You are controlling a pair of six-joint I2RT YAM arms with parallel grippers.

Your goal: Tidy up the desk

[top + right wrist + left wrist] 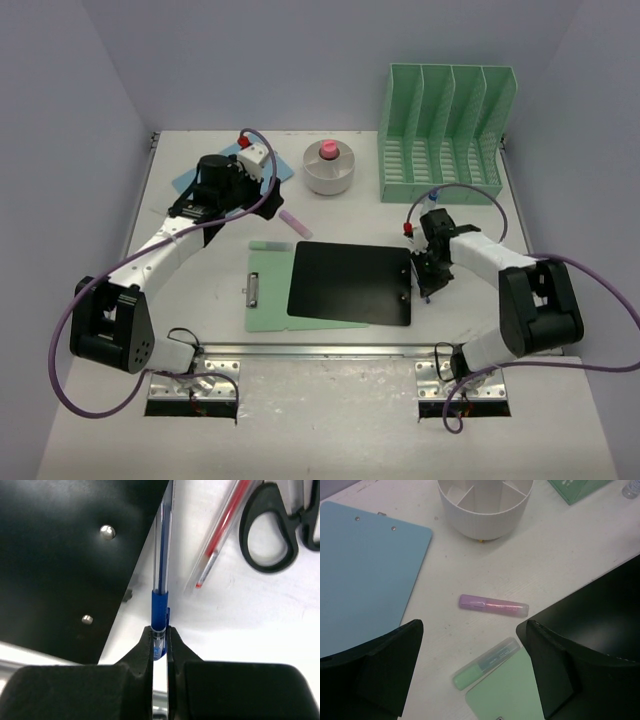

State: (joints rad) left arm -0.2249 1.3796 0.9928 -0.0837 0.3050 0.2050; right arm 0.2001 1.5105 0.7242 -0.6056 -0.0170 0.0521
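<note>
The desk (350, 215) is an off-white tabletop. My right gripper (159, 632) is shut on the capped end of a blue pen (162, 555), which lies along the right edge of a black clipboard (350, 282). In the top view this gripper (427, 285) points down beside that clipboard. My left gripper (470, 625) hangs open above a purple highlighter (492, 605) and a green highlighter (485, 664), touching neither. The green highlighter lies at the corner of a green clipboard (268, 290), which is partly under the black one.
A blue clipboard (365, 575) lies at the back left under my left arm. A white round organizer (330, 168) and a mint-green file rack (445, 130) stand at the back. A red pen (220, 535) and black scissors (272, 530) lie right of the blue pen.
</note>
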